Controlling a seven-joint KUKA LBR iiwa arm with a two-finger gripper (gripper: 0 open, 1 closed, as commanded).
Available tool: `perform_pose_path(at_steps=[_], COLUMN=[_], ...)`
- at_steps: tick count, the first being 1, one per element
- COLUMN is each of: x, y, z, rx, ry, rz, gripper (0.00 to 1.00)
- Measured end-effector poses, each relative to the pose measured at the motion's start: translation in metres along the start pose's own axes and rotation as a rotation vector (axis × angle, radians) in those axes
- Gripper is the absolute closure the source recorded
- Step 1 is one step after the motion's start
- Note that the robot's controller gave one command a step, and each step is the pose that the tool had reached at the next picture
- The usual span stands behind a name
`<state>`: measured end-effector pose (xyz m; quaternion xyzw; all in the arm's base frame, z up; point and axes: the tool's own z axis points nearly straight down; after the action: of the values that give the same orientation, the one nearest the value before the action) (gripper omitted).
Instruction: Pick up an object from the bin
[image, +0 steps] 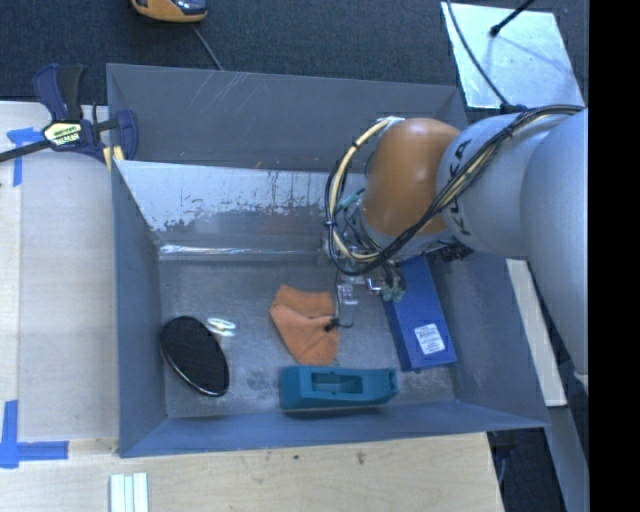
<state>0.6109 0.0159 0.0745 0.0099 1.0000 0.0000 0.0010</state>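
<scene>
Camera view: the gripper (345, 316) stands low at the right edge of the orange cloth (303, 330) in the middle of the bin (140, 300) floor, and its state, released or clenched, cannot be told. The step is judged to be the grasp, so the next move calls for a firm closure on the cloth and a straight lift. Count: one cloth, one blue flat box (420, 318), one teal block (336, 388), one black oval (195, 356), one small white piece (221, 325).

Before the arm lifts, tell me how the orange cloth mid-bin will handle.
The orange cloth lies crumpled and folded, so it is probably floppy and would drape if lifted by an edge. It looks thin, so likely light. Lying flat, it should not roll.
</scene>
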Motion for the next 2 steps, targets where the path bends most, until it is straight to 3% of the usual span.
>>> perform_pose_path(at_steps=[1, 2], x=[0.0382, 0.0382], y=[0.0197, 0.0197], z=[0.0025, 0.0025], rx=[0.0, 0.0], ry=[-0.005, -0.005], rz=[-0.154, -0.155], gripper=[1.0, 1.0])
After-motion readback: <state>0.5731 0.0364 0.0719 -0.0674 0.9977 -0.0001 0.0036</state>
